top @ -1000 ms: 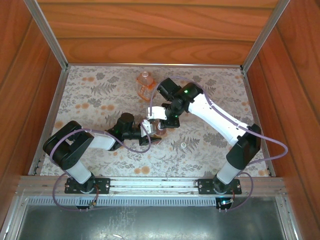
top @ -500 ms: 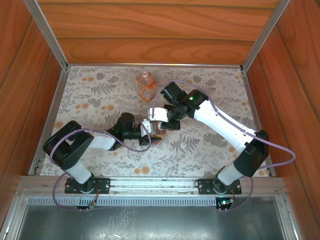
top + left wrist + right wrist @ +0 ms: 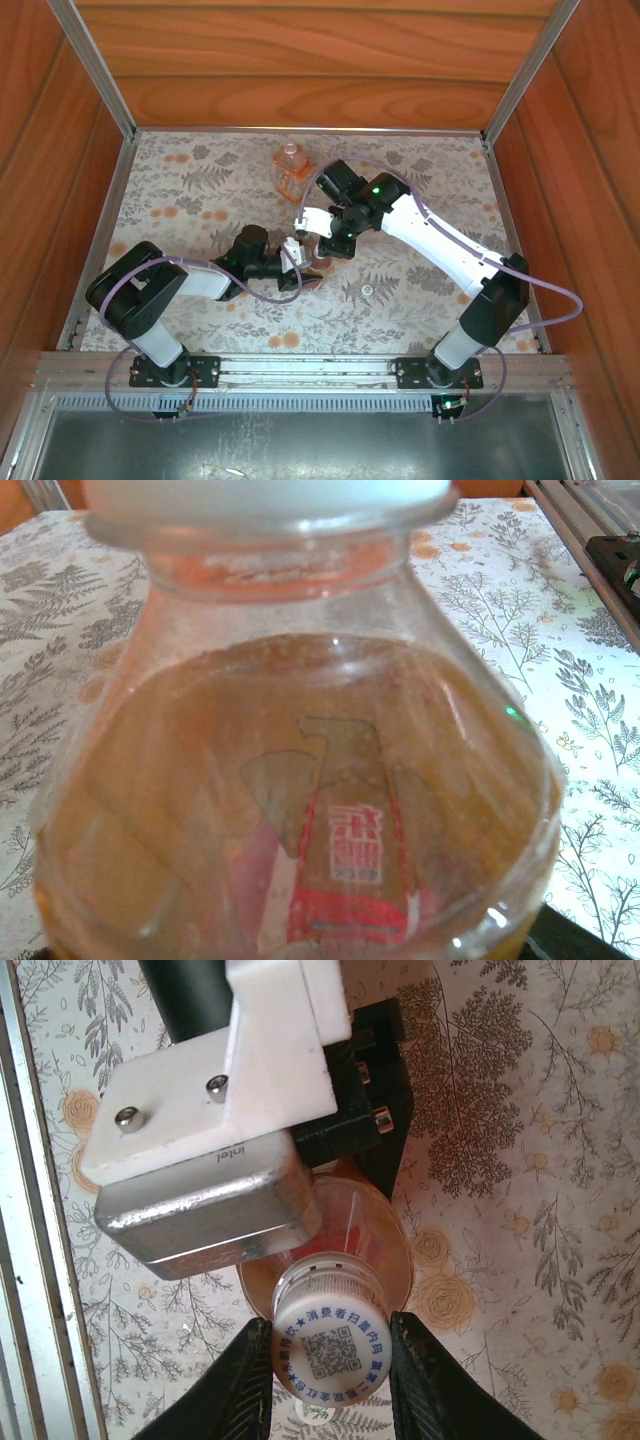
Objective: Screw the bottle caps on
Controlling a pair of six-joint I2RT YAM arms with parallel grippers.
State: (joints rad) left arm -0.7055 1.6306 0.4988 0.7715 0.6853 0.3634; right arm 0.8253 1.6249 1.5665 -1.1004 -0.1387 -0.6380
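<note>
A fern-and-flower cloth [image 3: 190,200] covers the table [image 3: 178,323], boxed in by reddish wood-panel walls [image 3: 300,60] with metal rails [image 3: 95,65]. At mid-table the left fingers [image 3: 392,1160] clamp the slim bottle [image 3: 300,810] upright, and the right fingers [image 3: 245,1385] pinch the cap [image 3: 330,1345] on its neck. The wide bottle [image 3: 290,168] stands near the far edge, and a second cap [image 3: 367,291] lies loose just right of the slim bottle.

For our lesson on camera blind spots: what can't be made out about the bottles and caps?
Top external: slim bottle mostly hidden under the right arm; loose cap too small for detail.
Left wrist: slim bottle's base cut off by bottom edge.
Right wrist: thread seating hidden beneath the fitted cap; bottle body behind camera housing.
</note>
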